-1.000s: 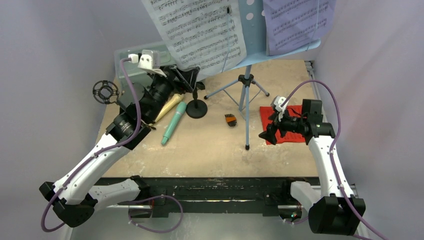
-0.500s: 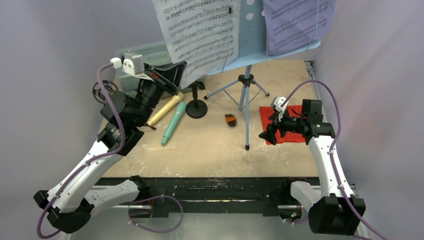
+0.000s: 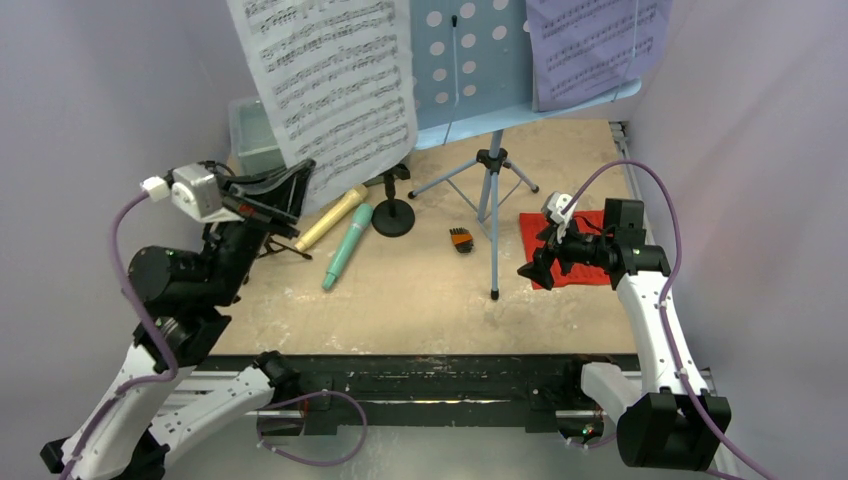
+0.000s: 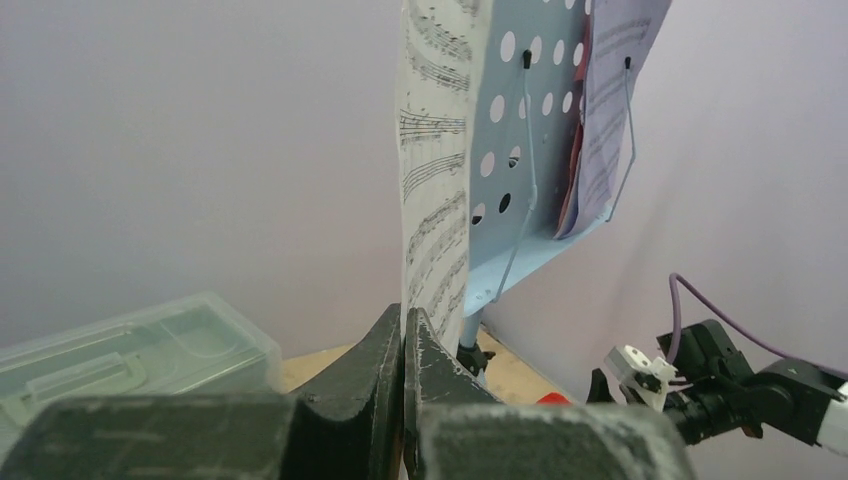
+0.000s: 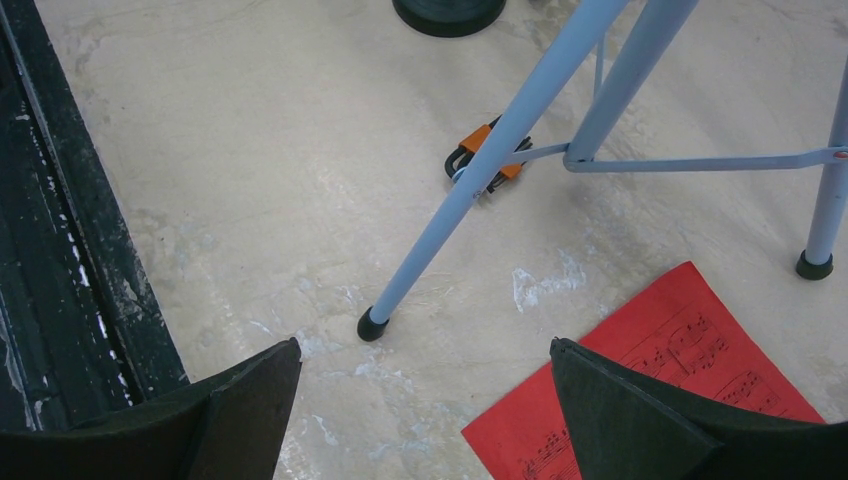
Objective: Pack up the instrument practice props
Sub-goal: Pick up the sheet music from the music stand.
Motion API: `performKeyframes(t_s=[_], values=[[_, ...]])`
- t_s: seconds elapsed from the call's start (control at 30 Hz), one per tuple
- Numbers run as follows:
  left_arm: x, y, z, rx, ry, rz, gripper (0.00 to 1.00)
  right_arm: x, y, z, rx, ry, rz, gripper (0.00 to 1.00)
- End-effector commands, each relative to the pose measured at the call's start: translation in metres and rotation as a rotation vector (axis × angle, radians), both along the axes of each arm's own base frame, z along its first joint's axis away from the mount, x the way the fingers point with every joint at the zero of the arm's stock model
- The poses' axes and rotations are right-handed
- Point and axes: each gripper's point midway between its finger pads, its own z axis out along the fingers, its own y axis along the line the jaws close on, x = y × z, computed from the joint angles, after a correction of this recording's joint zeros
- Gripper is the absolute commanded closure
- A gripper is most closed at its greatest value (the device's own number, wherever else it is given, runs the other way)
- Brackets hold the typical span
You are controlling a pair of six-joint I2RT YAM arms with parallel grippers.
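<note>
My left gripper (image 3: 291, 186) is shut on the bottom edge of the white music sheet (image 3: 330, 80), holding it upright to the left of the light-blue music rack (image 3: 478, 60). The wrist view shows the jaws (image 4: 403, 322) pinched flat on the white sheet (image 4: 435, 200). A purple sheet (image 3: 590, 45) still hangs on the rack. A tan microphone (image 3: 330, 218) and a teal microphone (image 3: 347, 245) lie beside the round-base mic holder (image 3: 393, 215). My right gripper (image 3: 533, 268) hovers open over the red sheet (image 5: 640, 400), holding nothing.
The pale green case (image 3: 255, 135) stands at the back left, behind the held sheet. The rack's tripod legs (image 3: 490, 200) spread over the table's middle; one foot (image 5: 371, 325) is just ahead of my right gripper. A small orange-and-black clip (image 3: 460, 240) lies by the legs.
My left gripper shut on the white sheet, then drew back to the left, pulling the sheet off the rack. The right arm has not moved.
</note>
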Motion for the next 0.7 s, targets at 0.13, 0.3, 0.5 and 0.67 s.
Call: performKeyframes(t_s=[0.13,0.3,0.5,0.67], values=[[-0.056,0.019,-0.029,0.278,0.026,-0.101,1.0,0.0,0.002,0.008,0.013,-0.026,0.02,0.01],[-0.087,0.016,-0.057,0.416,0.078,-0.232,1.0,0.002,0.001,0.006,0.008,-0.019,0.018,0.01],[-0.109,-0.016,-0.118,0.525,0.21,-0.482,1.0,-0.001,0.003,0.008,0.008,-0.032,0.044,0.01],[-0.12,-0.04,-0.15,0.565,0.286,-0.657,1.0,-0.007,0.008,0.009,0.021,-0.039,0.082,0.01]])
